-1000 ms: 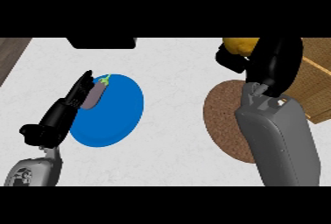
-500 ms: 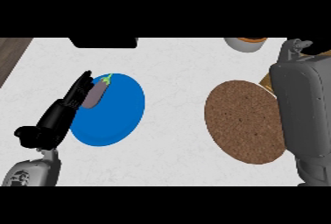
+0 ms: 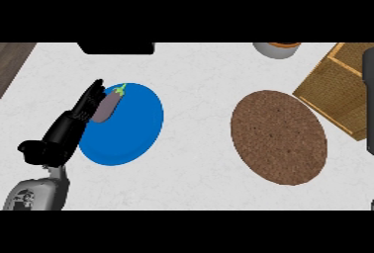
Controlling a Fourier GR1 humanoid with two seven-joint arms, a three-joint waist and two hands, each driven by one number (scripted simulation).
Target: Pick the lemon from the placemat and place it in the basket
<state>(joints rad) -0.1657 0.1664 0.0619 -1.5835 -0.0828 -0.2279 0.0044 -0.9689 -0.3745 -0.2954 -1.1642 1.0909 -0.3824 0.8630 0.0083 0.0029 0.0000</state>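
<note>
The round brown placemat [image 3: 277,136] lies right of centre with nothing on it. No lemon shows anywhere. The woven basket [image 3: 340,85] stands at the right edge, cut off by the frame, so its inside is mostly out of sight. My left hand [image 3: 71,126] rests open at the left, fingers straight and pointing up along the rim of a blue plate. Of my right arm only a dark sliver [image 3: 369,94] appears at the right edge, in front of the basket. Its hand is out of the picture.
The blue plate [image 3: 131,133] at the left holds a purple eggplant [image 3: 109,105] beside my left fingers. A grey cup [image 3: 277,49] stands at the back right and a black object [image 3: 116,48] at the back left. A dark wooden strip runs along the far left.
My right arm has swung off to the right and almost out of view, uncovering the placemat and the basket. The left hand has stayed where it was.
</note>
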